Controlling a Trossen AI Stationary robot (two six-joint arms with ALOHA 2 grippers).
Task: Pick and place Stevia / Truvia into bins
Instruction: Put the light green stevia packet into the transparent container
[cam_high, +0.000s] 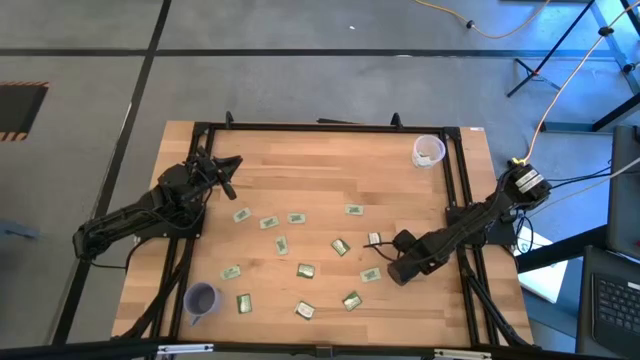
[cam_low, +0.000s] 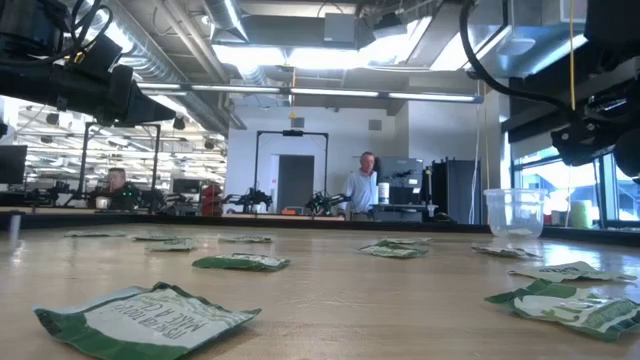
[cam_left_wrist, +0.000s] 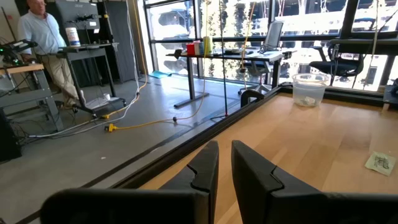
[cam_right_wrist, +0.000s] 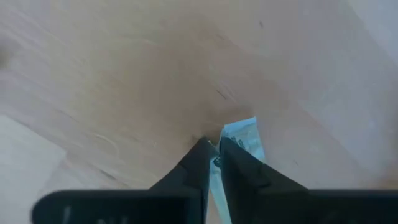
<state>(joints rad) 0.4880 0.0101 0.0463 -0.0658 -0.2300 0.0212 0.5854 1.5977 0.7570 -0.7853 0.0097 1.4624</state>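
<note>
Right gripper (cam_right_wrist: 214, 163): fingers nearly together, pinching a pale sachet (cam_right_wrist: 241, 138) that lies on the wooden table (cam_high: 330, 160); in the high view this gripper (cam_high: 379, 243) sits low at the table's right side, at the white sachet (cam_high: 374, 240) there.

Left gripper (cam_left_wrist: 224, 163): fingers close together with a narrow gap, nothing between them; in the high view it (cam_high: 232, 165) hovers over the table's far left area.

Sachets: about a dozen green-and-white packets (cam_high: 306, 270) scattered across the middle and near part of the table, apart from one another.

Clear cup (cam_high: 428, 151): upright near the far right corner, something small inside, seen in the left wrist view (cam_left_wrist: 309, 89).

Purple cup (cam_high: 201, 299): near left corner, upright.

Background: a person (cam_low: 362, 187) stands beyond the table.
</note>
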